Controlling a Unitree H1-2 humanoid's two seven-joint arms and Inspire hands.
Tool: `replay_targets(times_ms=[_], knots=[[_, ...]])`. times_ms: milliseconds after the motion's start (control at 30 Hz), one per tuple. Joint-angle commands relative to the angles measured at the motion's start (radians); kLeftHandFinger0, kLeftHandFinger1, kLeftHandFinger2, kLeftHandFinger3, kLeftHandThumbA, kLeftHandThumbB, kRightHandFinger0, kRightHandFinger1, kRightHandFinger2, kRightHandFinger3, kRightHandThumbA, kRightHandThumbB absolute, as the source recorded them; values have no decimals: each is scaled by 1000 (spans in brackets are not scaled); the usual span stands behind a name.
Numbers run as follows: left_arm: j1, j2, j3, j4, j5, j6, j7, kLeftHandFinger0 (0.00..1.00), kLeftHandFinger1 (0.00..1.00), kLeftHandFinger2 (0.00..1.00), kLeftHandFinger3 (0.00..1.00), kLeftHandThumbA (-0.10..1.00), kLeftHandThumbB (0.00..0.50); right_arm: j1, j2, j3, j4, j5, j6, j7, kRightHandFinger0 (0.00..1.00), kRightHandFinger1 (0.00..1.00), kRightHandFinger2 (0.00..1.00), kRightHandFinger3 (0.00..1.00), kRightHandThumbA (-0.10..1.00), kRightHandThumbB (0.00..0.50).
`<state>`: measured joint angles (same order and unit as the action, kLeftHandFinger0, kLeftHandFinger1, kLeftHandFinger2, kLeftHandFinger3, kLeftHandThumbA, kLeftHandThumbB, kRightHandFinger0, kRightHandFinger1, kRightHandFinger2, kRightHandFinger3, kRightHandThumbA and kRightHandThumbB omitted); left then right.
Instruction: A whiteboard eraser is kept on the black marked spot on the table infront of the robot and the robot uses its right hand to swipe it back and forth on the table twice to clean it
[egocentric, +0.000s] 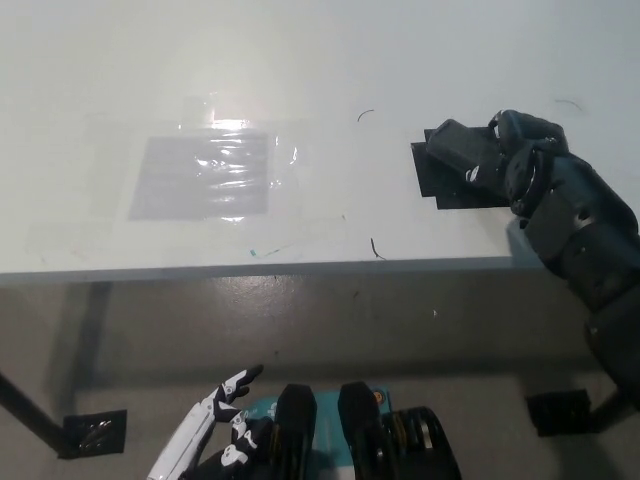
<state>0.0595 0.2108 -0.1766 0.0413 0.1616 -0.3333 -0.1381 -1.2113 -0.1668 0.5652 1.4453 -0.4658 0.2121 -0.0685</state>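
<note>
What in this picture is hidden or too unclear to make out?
- Eraser: in the head view the right hand covers its right end, and dark on dark blurs its outline against the black marked spot.
- Right hand: whether the fingers truly clamp the eraser cannot be told.
- Left hand: resting low, cut off by the bottom edge.
- Small marks on the table: too small to identify.

Grey rectangular patch under clear, crinkly plastic film lies taped flat on tabletop, left of centre, w/ glare on its top edge. Small dark curved scribbles dot the surface nearby. Black square floor plate sits below, lower left.
</note>
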Motion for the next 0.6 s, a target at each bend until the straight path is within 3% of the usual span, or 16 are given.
replay_targets(times_ms=[0, 33, 67, 100, 133, 167, 267, 300, 433, 467, 500, 567], knots=[[-9, 14, -4, -33, 9, -6, -19, 1000, 1000, 1000, 1000, 780, 412, -44, -22, -14, -3, -12, -29, -55, 432, 494, 596, 858, 786, 215], [-10, 13, -4, -34, 9, -5, -19, 1000, 1000, 1000, 1000, 781, 412, -44, -22, -14, -3, -12, -29, -55, 448, 514, 610, 856, 786, 214], [-10, 14, -3, -35, 11, -4, -19, 1000, 1000, 1000, 1000, 782, 412, -43, -23, -14, -3, -12, -30, -59, 424, 479, 571, 793, 787, 217], [-11, 15, -3, -37, 11, -3, -19, 1000, 1000, 1000, 1000, 784, 413, -42, -24, -14, -2, -13, -29, -59, 376, 427, 541, 796, 790, 220], [-11, 16, -2, -37, 14, -4, -19, 1000, 1000, 1000, 1000, 788, 412, -42, -25, -15, -3, -12, -30, -58, 399, 436, 563, 830, 793, 217], [-13, 16, -1, -34, 17, -12, -16, 1000, 1000, 1000, 1000, 790, 408, -41, -26, -17, -3, -11, -30, -56, 486, 537, 648, 879, 794, 218], [-13, 16, 0, -39, 17, 0, -20, 1000, 1000, 1000, 1000, 794, 410, -38, -24, -24, -3, -7, -28, -58, 364, 424, 549, 809, 780, 225], [-13, 17, 0, -40, 17, 1, -20, 1000, 1000, 1000, 1000, 796, 410, -35, -22, -23, -3, -8, -31, -57, 315, 387, 519, 843, 785, 223], [-14, 21, 3, -43, 21, 5, -22, 1000, 1000, 1000, 1000, 796, 405, -20, 6, -20, -5, -11, -34, -44, 453, 550, 661, 969, 813, 218], [-15, 21, 3, -45, 22, 9, -24, 1000, 1000, 1000, 1000, 797, 404, -12, 22, -19, -5, -11, -34, -43, 485, 584, 687, 965, 816, 223], [-14, 22, 4, -46, 22, 10, -24, 1000, 1000, 1000, 1000, 797, 405, -8, 32, -18, -6, -12, -37, -45, 411, 479, 563, 858, 810, 226], [-18, 23, 4, -43, 23, 7, -24, 1000, 1000, 1000, 1000, 793, 398, 4, 67, -18, -9, -11, -51, -55, 389, 485, 559, 816, 796, 240]])
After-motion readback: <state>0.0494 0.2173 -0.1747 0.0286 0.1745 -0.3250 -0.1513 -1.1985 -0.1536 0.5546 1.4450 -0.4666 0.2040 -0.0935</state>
